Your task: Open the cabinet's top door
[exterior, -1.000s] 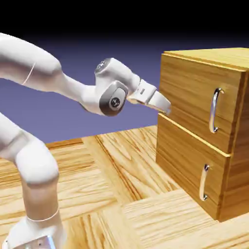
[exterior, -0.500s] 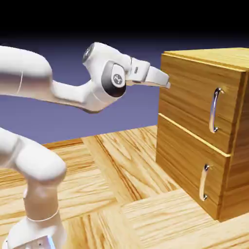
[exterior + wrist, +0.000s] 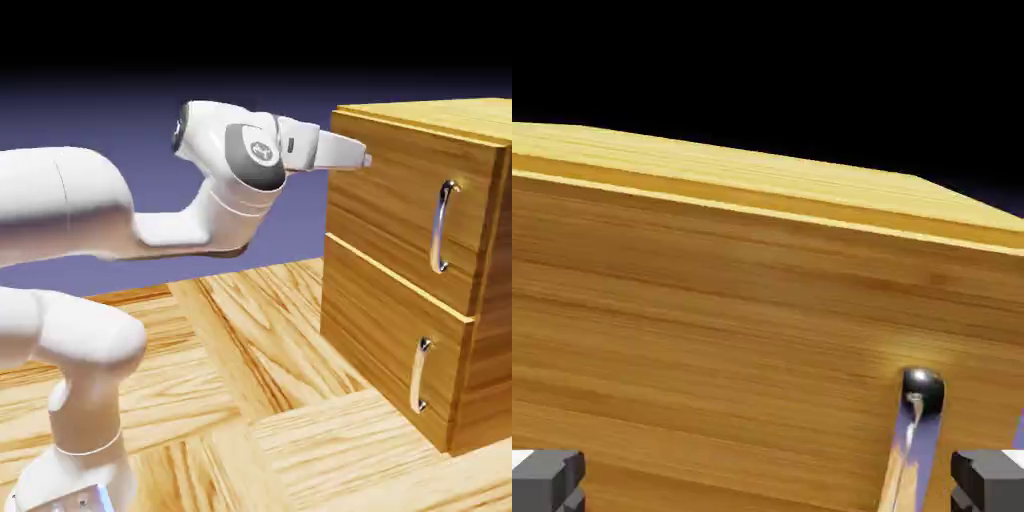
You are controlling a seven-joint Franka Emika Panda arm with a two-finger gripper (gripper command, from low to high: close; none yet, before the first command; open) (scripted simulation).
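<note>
The light-brown wood-grain cabinet stands at the exterior view's right. Its top door is closed and carries a vertical curved silver handle. My gripper points level at the door's upper part, left of the handle and close to the panel; I cannot tell if it touches. In the hand view the top door fills the lower part of the picture, with the handle's upper end low at the right. My gripper is open, its fingertips far apart, nothing between them.
Below the top door sits the shorter lower door with its own silver handle, also closed. A wood-plank table spreads under the arm, in front of the cabinet.
The hand has risen from the seam between the two doors, levelled out, and moved right toward the top door's upper part. The cabinet's doors have not moved.
</note>
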